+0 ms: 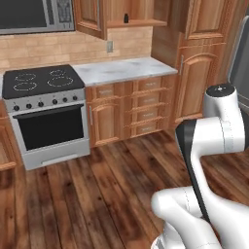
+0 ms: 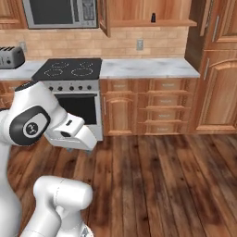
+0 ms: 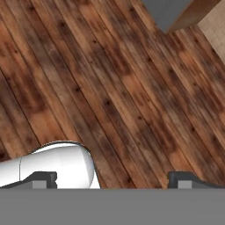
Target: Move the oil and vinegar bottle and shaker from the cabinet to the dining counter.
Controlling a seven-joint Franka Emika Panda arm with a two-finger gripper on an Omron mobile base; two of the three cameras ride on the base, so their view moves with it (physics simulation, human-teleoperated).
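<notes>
Kitchen scene, dark wood plank floor (image 1: 97,194) across the whole foreground. The cabinet (image 1: 92,17) hung high on the back wall with its door swung open; the shaker (image 1: 126,18), small and black, stood on the plank shelf inside, well above the short marble worktop (image 1: 121,69). From the right base view the same shaker (image 2: 153,18) sat near the middle of the shelf, alone as far as could be made out. Oil and vinegar bottle: could not make it out on the shelf.

Tan brick backsplash (image 1: 58,46) behind the worktop, with a wall outlet (image 1: 110,46). Black-top stove (image 1: 41,82) with oven door to the left of the worktop, microwave (image 1: 34,14) above it. Wooden drawers (image 1: 146,104) under the worktop, tall wood pantry unit (image 1: 199,63) at right. Toaster (image 2: 10,56) at far left in the right base view.

Claw (image 3: 112,182) pointed down at the floor, fingertips (image 3: 41,179) spread far apart, nothing between them. White arm folded low, well away from the cabinet.
</notes>
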